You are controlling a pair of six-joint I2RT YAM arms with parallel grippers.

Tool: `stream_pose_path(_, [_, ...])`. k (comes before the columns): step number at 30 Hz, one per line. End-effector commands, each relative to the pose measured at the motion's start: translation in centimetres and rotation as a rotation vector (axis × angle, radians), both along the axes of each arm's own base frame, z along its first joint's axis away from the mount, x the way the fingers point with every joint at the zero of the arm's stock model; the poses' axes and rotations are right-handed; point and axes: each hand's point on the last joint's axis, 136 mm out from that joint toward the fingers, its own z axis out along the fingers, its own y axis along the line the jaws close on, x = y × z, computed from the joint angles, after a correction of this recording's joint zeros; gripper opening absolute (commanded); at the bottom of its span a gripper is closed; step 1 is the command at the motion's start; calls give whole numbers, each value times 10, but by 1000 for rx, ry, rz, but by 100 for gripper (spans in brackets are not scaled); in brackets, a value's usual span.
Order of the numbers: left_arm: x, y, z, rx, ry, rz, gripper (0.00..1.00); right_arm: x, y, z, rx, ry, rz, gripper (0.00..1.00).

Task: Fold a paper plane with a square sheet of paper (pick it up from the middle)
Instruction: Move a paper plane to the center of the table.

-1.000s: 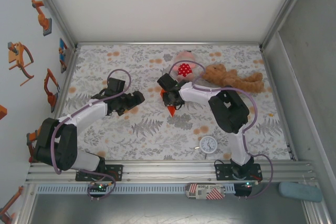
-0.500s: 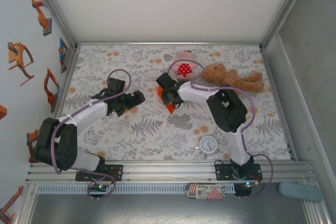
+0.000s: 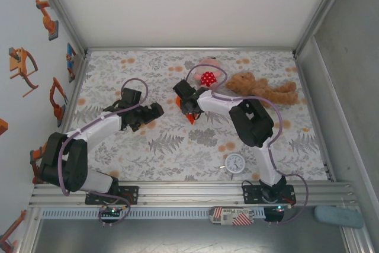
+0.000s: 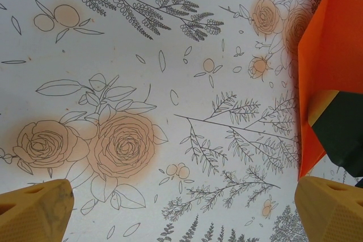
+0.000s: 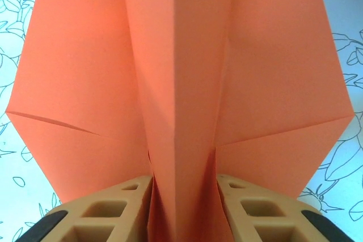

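The square sheet of paper is folded into a bright orange paper plane (image 5: 176, 55), a pointed wedge with a raised centre ridge and two flat wings. It lies on the floral table, and its tip (image 3: 190, 118) points toward the near side. My right gripper (image 3: 187, 108) is low over it, near the table's middle. Its tan fingers (image 5: 102, 213) press the centre ridge from both sides, so my right gripper (image 5: 184, 199) is shut on the plane. My left gripper (image 3: 155, 111) hovers just left of the plane, open, with nothing between its yellow fingertips (image 4: 34, 211). The plane's orange edge (image 4: 329, 43) lies to the left gripper's right.
A pink plush toy with a red spotted patch (image 3: 207, 72) and a brown teddy bear (image 3: 263, 89) lie at the back, behind the right arm. A small white clock (image 3: 235, 163) sits near the front edge. Walls close in the table (image 3: 118, 146) on three sides.
My right gripper has moved a little toward the far left, carrying the orange paper with it. The left arm has stayed where it was.
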Motion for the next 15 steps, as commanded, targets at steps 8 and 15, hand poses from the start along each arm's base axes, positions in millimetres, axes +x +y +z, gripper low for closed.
stream_pose_path(8, [-3, 4, -6, 24, 20, -11, 99, -10, -12, -6, -36, 51, -23, 30])
stream_pose_path(15, [-2, 4, 0, 22, 7, -11, 98, -3, -9, 19, -10, 20, -32, 30])
